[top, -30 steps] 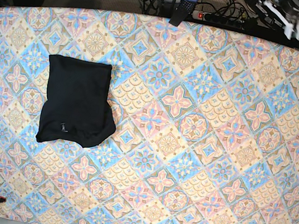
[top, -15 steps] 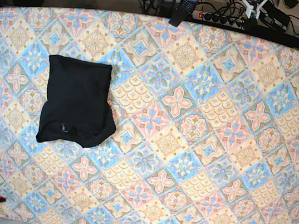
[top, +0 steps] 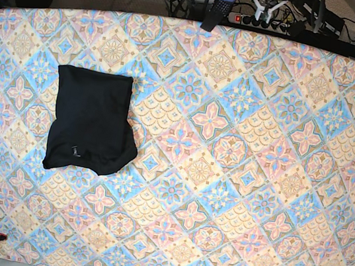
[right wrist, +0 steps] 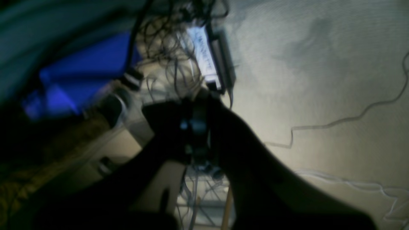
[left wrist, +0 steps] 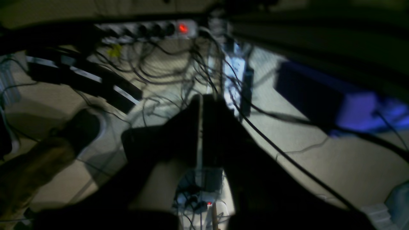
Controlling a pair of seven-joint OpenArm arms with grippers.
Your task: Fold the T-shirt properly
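Both hands look pressed together, empty, off the table point(top: 237, 182): left hand point(left wrist: 200, 105); right hand point(right wrist: 198, 108); T-shirt point(top: 91, 120) lies folded compact at nine o'clock; little seems left, perhaps squaring its bulging lower edge.

A patterned tablecloth point(top: 237, 182) covers the table, with the folded black T-shirt point(top: 91, 120) lying on it.

A patterned tablecloth point(top: 224, 180) covers the table; beyond it, carpeted floor point(right wrist: 319, 64) (cables, power strip point(top: 261, 22)).
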